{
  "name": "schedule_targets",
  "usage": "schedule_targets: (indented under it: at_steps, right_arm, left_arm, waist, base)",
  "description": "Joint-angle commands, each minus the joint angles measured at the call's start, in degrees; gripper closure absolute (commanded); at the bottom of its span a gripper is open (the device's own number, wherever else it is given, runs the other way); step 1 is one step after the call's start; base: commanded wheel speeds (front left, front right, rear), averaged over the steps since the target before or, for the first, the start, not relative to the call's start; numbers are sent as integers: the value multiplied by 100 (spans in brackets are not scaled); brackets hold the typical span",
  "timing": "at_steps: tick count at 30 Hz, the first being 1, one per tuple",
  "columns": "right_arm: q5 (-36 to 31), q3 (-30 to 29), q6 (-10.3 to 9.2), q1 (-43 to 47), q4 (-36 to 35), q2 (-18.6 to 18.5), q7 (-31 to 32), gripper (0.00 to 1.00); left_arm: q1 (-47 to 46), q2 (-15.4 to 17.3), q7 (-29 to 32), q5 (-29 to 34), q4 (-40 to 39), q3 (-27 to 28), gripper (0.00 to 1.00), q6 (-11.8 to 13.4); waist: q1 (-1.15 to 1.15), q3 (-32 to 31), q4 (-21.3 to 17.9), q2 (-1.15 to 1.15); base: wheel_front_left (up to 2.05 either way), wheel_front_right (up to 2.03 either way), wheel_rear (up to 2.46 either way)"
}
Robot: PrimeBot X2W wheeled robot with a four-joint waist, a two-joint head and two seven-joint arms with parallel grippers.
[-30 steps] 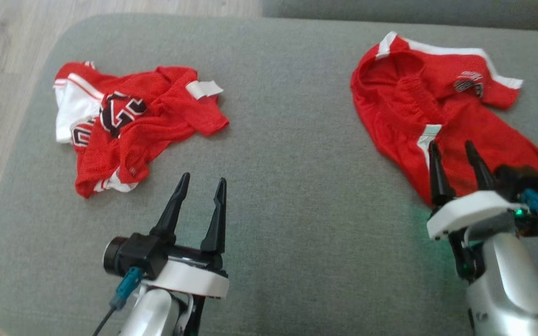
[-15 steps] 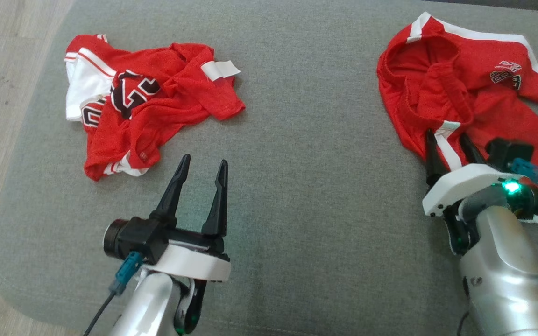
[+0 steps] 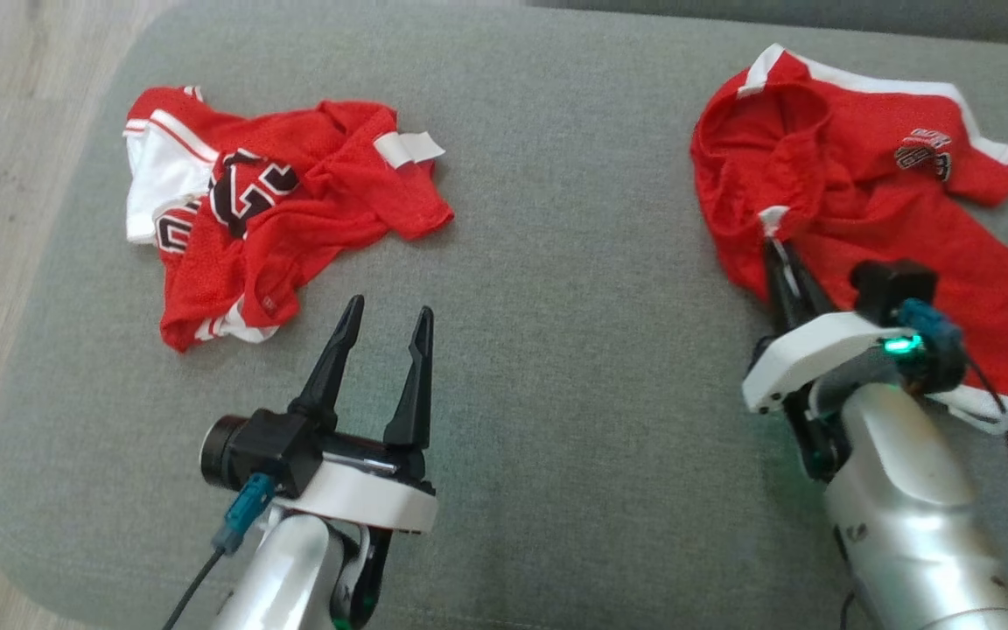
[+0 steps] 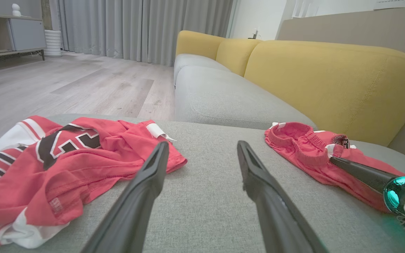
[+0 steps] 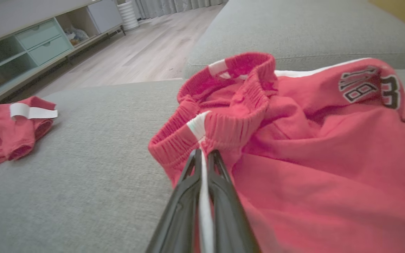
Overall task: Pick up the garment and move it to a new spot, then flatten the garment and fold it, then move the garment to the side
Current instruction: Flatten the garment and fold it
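— Gripping anything with the right end effector point(image 5: 204, 154)?

— Pinching shut on the red shorts point(image 3: 889, 227), fingers pressing together on the white stripe point(image 5: 197, 125) of the elastic waistband point(image 5: 239, 121), bunching that corner up just above the tips.

— And finding those shorts where?

— Sprawling over the right side of the grey cushion point(image 3: 556, 262), waistband gaping toward the far edge, printed logo point(image 3: 922, 150) facing up, one leg trailing to the near right and passing behind the silver forearm point(image 3: 898, 490).

— Doing what with the left end effector point(image 3: 388, 308)?

— Hovering wide open above bare cushion near the front edge, holding nothing, fingers pointing toward the far side.

— Seeing anything crowding the work?

— Seeing a crumpled red jersey point(image 3: 294, 214) well apart on the left of the same cushion, showing black-and-white lettering, with a white tag point(image 3: 408, 147) sticking out at its right edge. Seeing a broad run of grey fabric between jersey and shorts. Looking past the cushion: catching a yellow backrest point(image 4: 329, 80) beyond the shorts, then pale wooden floor point(image 4: 65, 84) and grey curtains point(image 4: 135, 28) off to the left.
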Motion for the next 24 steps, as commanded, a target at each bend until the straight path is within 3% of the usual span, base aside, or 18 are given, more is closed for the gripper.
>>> schedule_targets:
  at_steps: [1,9,22,23,24]
  right_arm:
    - [120,305,-4,-55,-191,13,-89,100]
    - [881,1913,-4,284,-650,13,70,100]
    - [1202,3556,-4,515,-665,-24,396,100]
    - [1213,3649,-4,507,-671,-52,384,61]
    - [1241,3713,-4,507,-669,-69,373,0]
  left_arm:
    - [-115,17,-54,-4,-153,213,0,24]
    - [19,17,-54,-8,-124,194,0,35]
    - [117,17,-54,9,-142,232,0,40]
    - [119,17,-54,9,-140,243,0,46]
    - [123,17,-54,20,-133,243,0,33]
  waist:
    - [0,-98,-38,0]
    - [0,-439,-63,0]
    - [0,-520,1,0]
    - [0,-523,-15,0]
    - [0,-529,-39,0]
  base:
    - [0,0,0]
    - [0,0,0]
    - [0,0,0]
    - [0,0,0]
    - [0,0,0]
